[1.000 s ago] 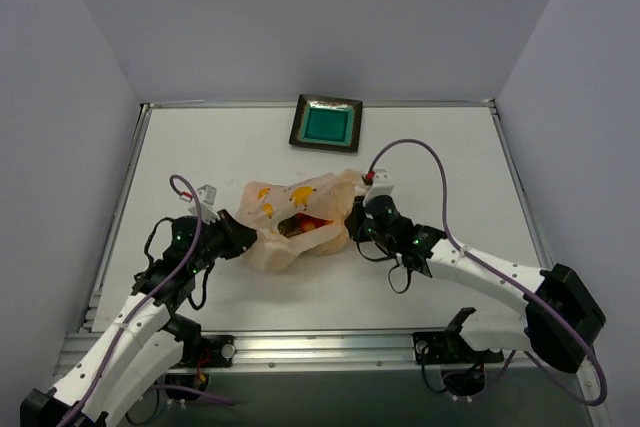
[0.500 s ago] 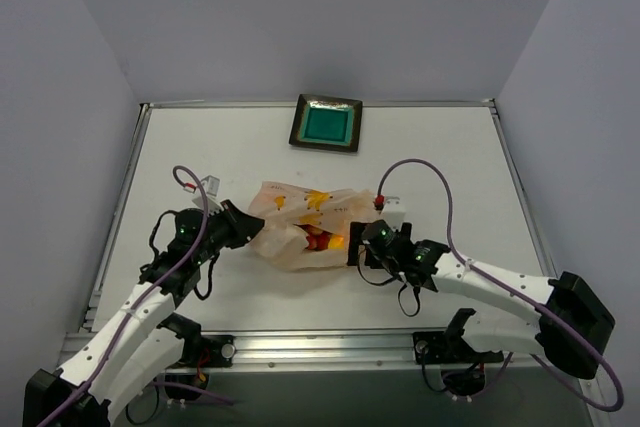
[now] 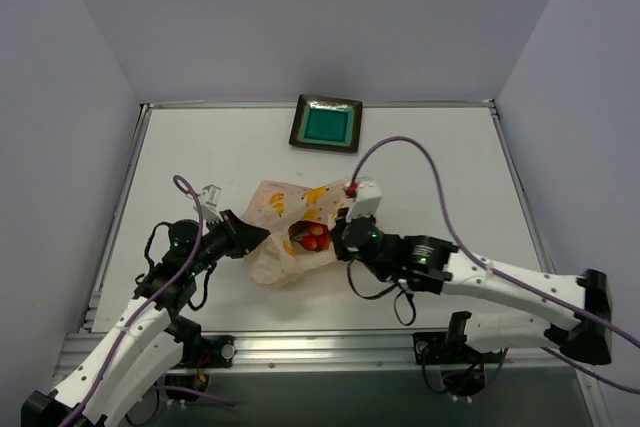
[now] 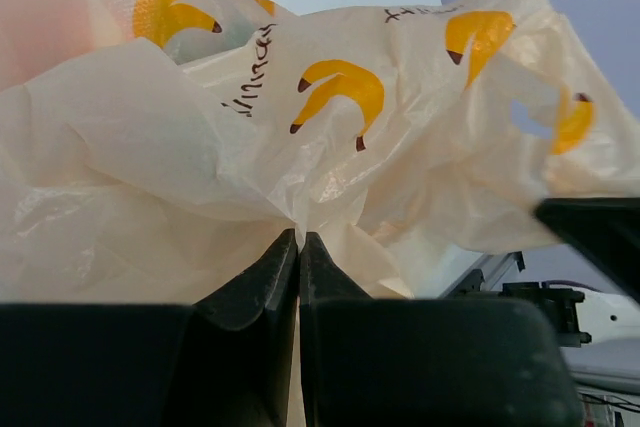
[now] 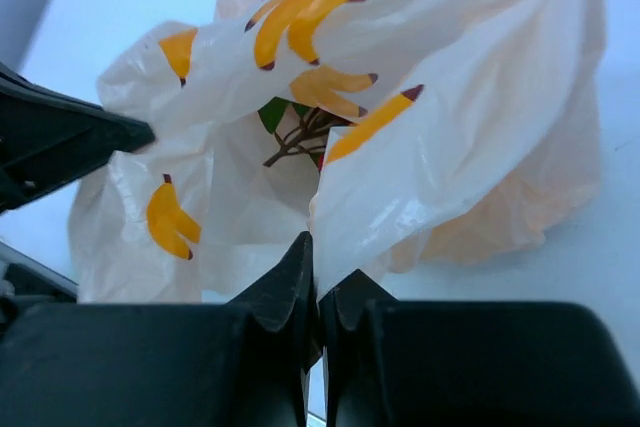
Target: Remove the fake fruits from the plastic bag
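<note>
On the table (image 3: 440,157), seen from the top camera, we found the left arm reaching inward from its base, the left gripper (image 3: 258,237) raised against the left side of the plastic bag (image 3: 280,209). The right arm stretched across from the far right, its elbow low, with the right gripper (image 3: 342,239) at the bag's right edge. Between them the bag's mouth gaped, and the fake fruits (image 3: 314,237) showed red inside it. The tray (image 3: 326,124) sat well apart at the far edge.

In the left wrist view, the left gripper (image 4: 298,237) had its fingers pinched together on a fold of the bag (image 4: 330,147), whose crumpled film filled the frame.

In the right wrist view, the right gripper (image 5: 315,247) was likewise clamped on a thin edge of the bag (image 5: 460,127). Inside the opening we could see a green leaf (image 5: 274,113) and brown stem of the grape cluster. The left gripper (image 5: 60,137) appeared dark at the left.

Against half a second earlier, the right arm had swung leftward, bunching the bag narrower, while the left gripper had barely shifted.
</note>
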### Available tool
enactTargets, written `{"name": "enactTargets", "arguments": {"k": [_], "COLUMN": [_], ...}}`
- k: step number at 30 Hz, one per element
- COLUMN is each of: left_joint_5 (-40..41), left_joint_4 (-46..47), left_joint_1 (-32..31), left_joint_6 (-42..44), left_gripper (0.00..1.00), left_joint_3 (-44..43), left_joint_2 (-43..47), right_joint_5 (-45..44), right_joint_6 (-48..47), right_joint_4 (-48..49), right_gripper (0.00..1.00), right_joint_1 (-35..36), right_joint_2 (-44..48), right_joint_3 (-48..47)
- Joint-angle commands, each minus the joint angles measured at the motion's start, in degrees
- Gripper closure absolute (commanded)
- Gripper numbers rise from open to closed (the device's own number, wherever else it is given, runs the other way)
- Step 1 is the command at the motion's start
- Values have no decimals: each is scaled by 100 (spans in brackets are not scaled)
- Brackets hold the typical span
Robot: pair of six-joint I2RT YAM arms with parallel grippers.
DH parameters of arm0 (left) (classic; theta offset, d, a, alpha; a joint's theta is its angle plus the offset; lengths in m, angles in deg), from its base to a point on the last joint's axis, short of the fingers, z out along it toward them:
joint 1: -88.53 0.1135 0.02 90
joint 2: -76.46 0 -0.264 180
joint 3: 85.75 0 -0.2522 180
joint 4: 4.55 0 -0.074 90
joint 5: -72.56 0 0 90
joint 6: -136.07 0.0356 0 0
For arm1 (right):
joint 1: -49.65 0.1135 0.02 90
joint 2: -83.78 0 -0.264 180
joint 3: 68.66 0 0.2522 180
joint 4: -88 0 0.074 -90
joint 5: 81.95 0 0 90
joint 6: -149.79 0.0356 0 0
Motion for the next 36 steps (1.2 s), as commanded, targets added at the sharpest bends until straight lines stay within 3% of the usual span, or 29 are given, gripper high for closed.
{"name": "enactTargets", "arguments": {"k": [1, 4, 8, 13, 17, 18, 19, 20, 21, 22, 24, 27, 30, 31, 34, 36], "left_joint_5": [-368, -466, -282, -123, -141, -175, -211, -228, -272, -281, -264, -220, -237, -237, -229, -246], "left_joint_4": [176, 36, -158, 386, 659, 659, 651, 651, 624, 589, 467, 239, 54, 9, -140, -167], "left_joint_1": [-45, -63, -81, -81, -89, -89, -89, -89, -98, -98, -98, -98, -98, -98, -98, -98], "left_joint_6": [46, 98, 125, -287, -411, -394, -359, -341, -297, -280, -236, -130, -42, -7, 28, 28], "left_gripper": [97, 97, 98, 98, 98, 98, 98, 98, 98, 98, 98, 98, 98, 98, 98, 98], "left_joint_3": [-54, -160, -204, -72, -133, -160, -221, -239, -256, -291, -309, -335, -327, -318, -336, -327], "left_joint_2": [57, 101, 311, 242, -48, -92, -127, -154, -154, -145, -58, 83, 171, 189, 250, 268], "right_joint_5": [-547, -1101, -1805, -1279, -1066, -1111, -1137, -1085, -1032, -1015, -1014, -1058, -1181, -1181, -1076, -1024], "right_joint_6": [-351, -396, 113, 1509, 2406, 2382, 2260, 1797, 1549, 1346, 882, 598, 554, 449, 238, 158], "right_joint_4": [134, -41, -718, -1097, -1263, -1421, -1448, -1449, -1492, -1571, -1799, -1940, -1836, -1792, -1459, -932], "right_gripper": [100, 100, 100, 100, 95, 91, 67, 50, 22, 13, 7, 12, 42, 63, 88, 94], "right_joint_1": [284, 434, 443, 145, 82, 74, 74, 74, 82, 91, 205, 441, 653, 680, 776, 803], "right_joint_2": [-1182, -1395, -930, 54, 599, 748, 819, 872, 908, 917, 917, 1004, 988, 917, 400, -108], "right_joint_3": [-284, -637, -401, 1037, 1516, 1473, 1385, 1115, 938, 727, 94, -616, -1005, -1076, -1209, -1130]}}
